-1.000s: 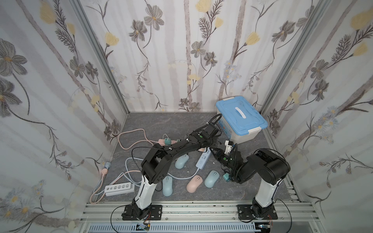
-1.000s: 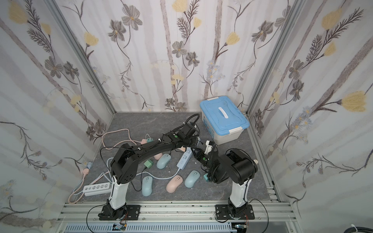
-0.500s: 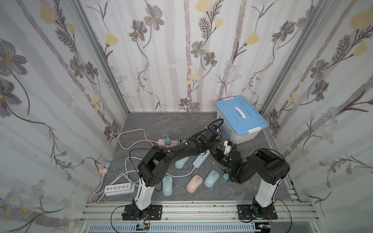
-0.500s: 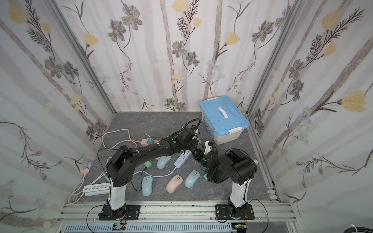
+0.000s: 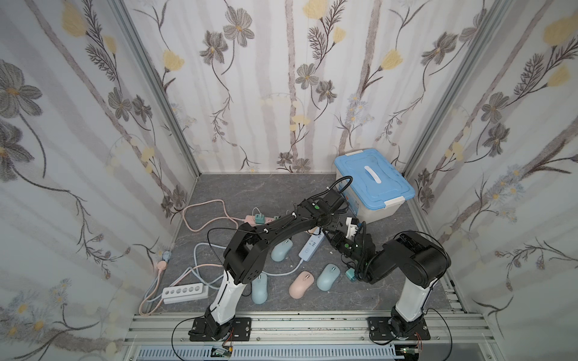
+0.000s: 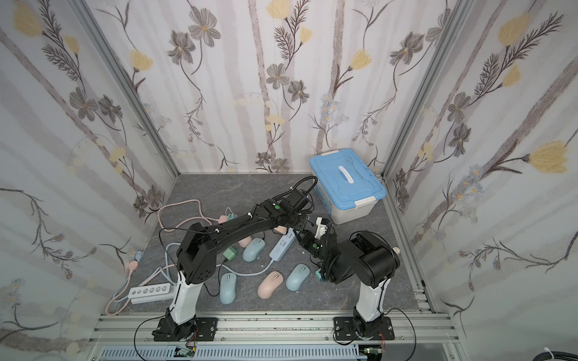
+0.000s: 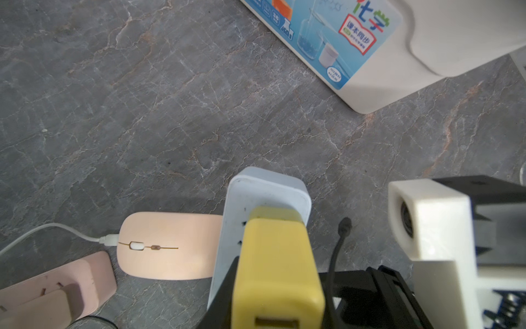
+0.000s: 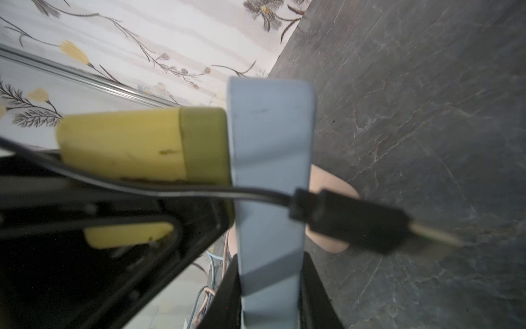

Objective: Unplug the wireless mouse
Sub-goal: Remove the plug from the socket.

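The left tool (image 7: 273,287) pinches the yellow charger (image 7: 276,250) — plugged into the power strip (image 8: 270,136) — which the right tool (image 8: 270,290) clamps.

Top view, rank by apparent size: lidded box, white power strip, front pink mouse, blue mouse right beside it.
1. lidded box, clearly the largest
2. white power strip
3. front pink mouse and blue mouse: they look about the same size, so no ranking between them.

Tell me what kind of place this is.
Probably a robot test cell, not a home: wallpapered panels in aluminium framing, arms bolted to a front rail, mice and power strips scattered.
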Tool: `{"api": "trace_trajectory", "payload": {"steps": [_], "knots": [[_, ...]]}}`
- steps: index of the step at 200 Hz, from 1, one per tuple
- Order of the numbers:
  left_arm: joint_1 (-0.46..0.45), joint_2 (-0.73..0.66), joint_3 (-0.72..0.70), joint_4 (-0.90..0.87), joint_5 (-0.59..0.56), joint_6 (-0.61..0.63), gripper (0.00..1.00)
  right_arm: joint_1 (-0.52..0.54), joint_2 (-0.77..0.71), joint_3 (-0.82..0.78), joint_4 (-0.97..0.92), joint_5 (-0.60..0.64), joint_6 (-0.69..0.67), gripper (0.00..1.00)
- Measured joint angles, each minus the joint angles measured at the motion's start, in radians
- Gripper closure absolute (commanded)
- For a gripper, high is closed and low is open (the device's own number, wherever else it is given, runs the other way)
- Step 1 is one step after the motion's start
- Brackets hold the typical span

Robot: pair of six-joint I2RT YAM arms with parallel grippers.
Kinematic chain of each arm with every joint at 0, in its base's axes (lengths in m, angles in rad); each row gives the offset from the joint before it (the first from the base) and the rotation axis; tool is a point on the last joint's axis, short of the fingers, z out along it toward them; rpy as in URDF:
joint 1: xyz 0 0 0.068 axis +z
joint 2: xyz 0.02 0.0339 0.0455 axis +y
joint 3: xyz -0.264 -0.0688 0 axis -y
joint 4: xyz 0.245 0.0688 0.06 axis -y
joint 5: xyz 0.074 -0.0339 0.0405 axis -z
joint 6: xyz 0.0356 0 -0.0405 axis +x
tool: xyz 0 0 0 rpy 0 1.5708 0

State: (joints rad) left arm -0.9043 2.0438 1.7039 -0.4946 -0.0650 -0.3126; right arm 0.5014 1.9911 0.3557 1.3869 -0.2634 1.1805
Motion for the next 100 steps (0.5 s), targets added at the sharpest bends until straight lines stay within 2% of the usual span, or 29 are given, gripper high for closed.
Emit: {"api": "trace_trajectory", "payload": {"steps": [28,55,71,100], "knots": [[-0.007,-0.079,-0.193,0.221,-0.016,-0.002,1.0,0.003,0.015,0.0,0.01,-0.018,0.001,1.0],[-0.007,-0.081,-0.223,0.285,-0.016,-0.004,1.0,0.003,0.022,0.0,0.012,-0.006,0.008,1.0],[-0.007,-0.064,-0.177,0.25,-0.017,-0.011,1.0,0.003,0.022,0.0,0.023,0.01,0.008,1.0],[-0.007,-0.014,0.013,0.027,-0.018,-0.013,1.0,0.003,0.013,0.002,0.067,0.026,0.007,1.0]]}}
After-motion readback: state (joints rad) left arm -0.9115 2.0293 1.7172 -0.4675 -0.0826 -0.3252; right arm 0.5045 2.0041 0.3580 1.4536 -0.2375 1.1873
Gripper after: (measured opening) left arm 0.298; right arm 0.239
